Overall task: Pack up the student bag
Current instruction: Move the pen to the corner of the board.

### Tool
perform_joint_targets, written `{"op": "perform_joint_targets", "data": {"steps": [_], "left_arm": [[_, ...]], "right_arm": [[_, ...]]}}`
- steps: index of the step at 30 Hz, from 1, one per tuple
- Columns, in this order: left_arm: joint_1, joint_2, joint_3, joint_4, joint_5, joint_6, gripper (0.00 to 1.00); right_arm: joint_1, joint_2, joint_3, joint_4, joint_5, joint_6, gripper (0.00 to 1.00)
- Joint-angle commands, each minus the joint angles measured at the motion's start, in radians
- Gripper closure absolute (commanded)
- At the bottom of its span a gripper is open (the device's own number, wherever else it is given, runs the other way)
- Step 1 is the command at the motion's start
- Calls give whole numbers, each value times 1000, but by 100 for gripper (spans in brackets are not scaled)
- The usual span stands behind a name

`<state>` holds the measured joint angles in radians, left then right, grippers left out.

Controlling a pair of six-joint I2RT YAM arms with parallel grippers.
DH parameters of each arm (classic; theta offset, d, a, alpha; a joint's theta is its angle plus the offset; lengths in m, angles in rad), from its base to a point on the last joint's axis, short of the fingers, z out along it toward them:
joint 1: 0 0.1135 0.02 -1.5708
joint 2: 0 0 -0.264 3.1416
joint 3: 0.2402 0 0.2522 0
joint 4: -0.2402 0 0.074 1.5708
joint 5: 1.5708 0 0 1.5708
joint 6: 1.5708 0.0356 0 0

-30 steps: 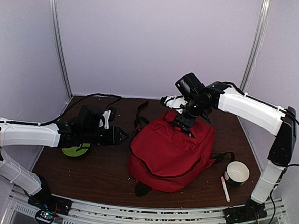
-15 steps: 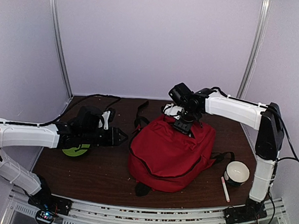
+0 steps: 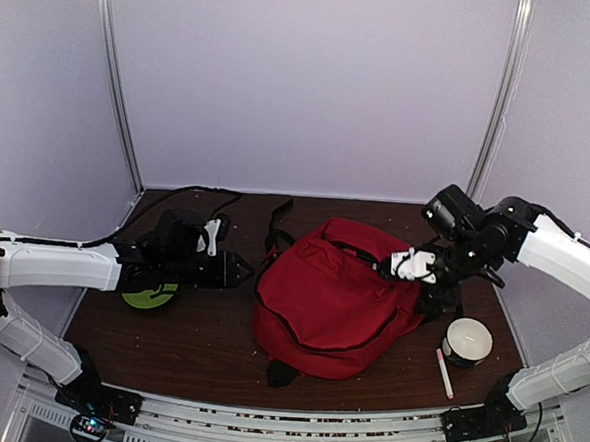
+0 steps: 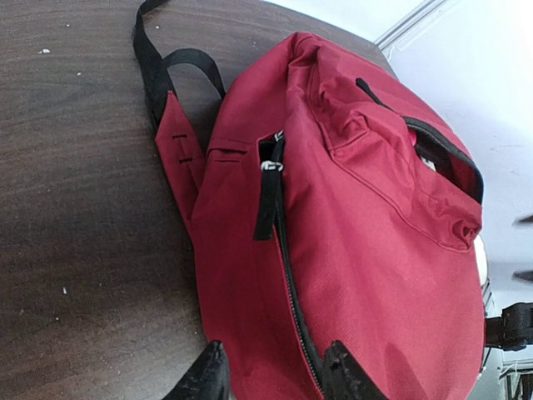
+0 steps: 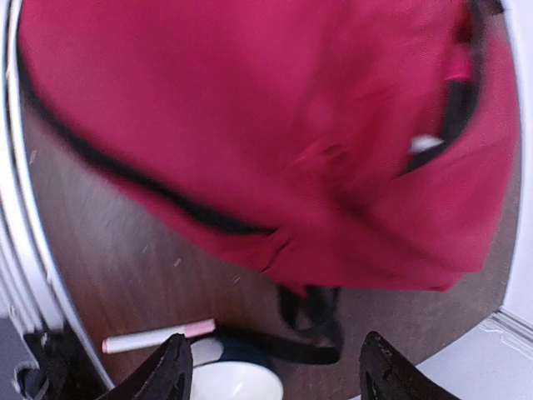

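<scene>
Red student bag (image 3: pixel 331 293) is lying in the middle of the dark wood worktop (image 3: pixel 198 335), black straps (image 3: pixel 278 225) trailing off toward the back. The left pincer (image 3: pixel 240 271) is right up against the bag's left side. From its wrist cam the fingers (image 4: pixel 208 379) are apart with red fabric and a black zipper (image 4: pixel 268 204) showing between them, but I honestly can't tell if it's pinching anything. The right pincer (image 5: pixel 279 375) hangs over the bag's right edge, jaws wide apart and nothing in them; that view is pretty blurry. Just right of the bag there's a white bowl (image 3: pixel 467 341) with a white pen (image 3: pixel 445 372) beside it, and a green disc (image 3: pixel 150 297) sits under the left arm.
</scene>
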<state>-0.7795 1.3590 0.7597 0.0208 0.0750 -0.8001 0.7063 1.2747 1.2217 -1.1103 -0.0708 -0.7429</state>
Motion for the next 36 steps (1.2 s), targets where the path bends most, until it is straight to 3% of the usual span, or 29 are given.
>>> {"op": "perform_joint_targets", "data": {"steps": [1, 6, 13, 22, 36], "left_arm": [[5, 29, 50, 19, 9, 28, 58], [5, 34, 46, 31, 11, 17, 58], [4, 8, 16, 47, -2, -8, 58], [5, -11, 32, -2, -24, 19, 58], [5, -29, 49, -13, -17, 25, 58]], "right_arm": [[8, -95, -212, -193, -22, -367, 30], [141, -201, -387, -181, 79, -521, 28], [287, -227, -574, -9, 170, -602, 28], [305, -236, -722, 138, 250, -710, 30], [305, -209, -841, 305, 310, -831, 44]]}}
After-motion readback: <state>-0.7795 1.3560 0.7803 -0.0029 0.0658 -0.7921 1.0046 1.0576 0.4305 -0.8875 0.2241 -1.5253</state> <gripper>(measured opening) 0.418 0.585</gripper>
